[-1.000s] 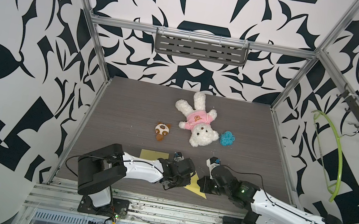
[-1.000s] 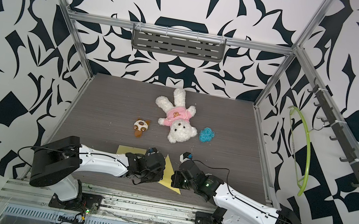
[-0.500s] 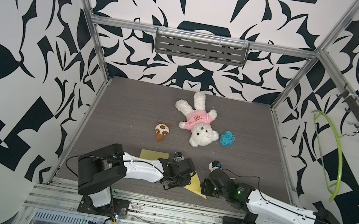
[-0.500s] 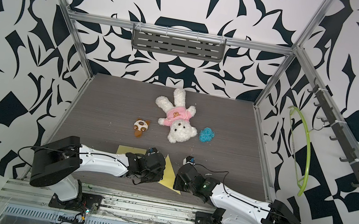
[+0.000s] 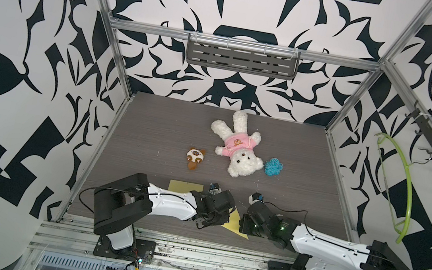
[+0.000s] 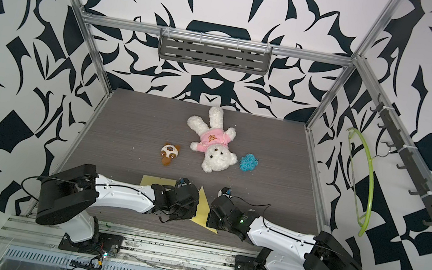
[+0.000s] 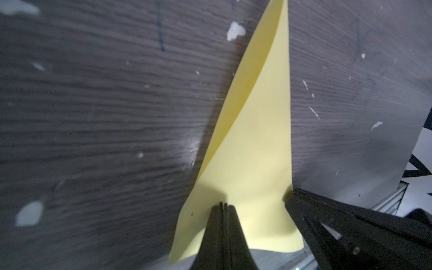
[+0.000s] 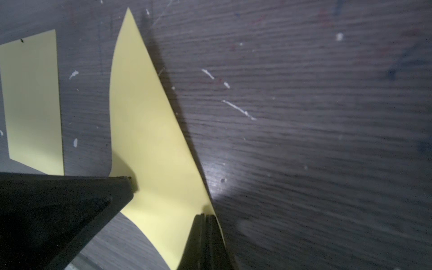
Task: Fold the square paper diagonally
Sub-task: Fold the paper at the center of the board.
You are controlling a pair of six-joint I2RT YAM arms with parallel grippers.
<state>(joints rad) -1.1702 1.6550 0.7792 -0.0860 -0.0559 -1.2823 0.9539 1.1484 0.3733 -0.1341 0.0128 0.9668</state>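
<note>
A dark wood-grain tabletop is enclosed by black-and-white patterned walls; a white plush bear is laid farther back. Folded yellow paper is pinned under the left gripper and right gripper; both are clenched tight.

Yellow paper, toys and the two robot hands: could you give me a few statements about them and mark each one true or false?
1. The left hand and the right hand are both shut, with their tips on the yellow paper. True.
2. The yellow paper lies open as a flat square. False: it is folded over into a triangle, and its upper layer bows up.
3. The teddy bear wears a blue top. False: the top is pink.
4. A second sheet, also yellow, lies flat and apart from the folded one. True.
5. The blue yarn ball rests on the yellow paper. False: it lies by the teddy bear's head, well apart from the paper.
</note>
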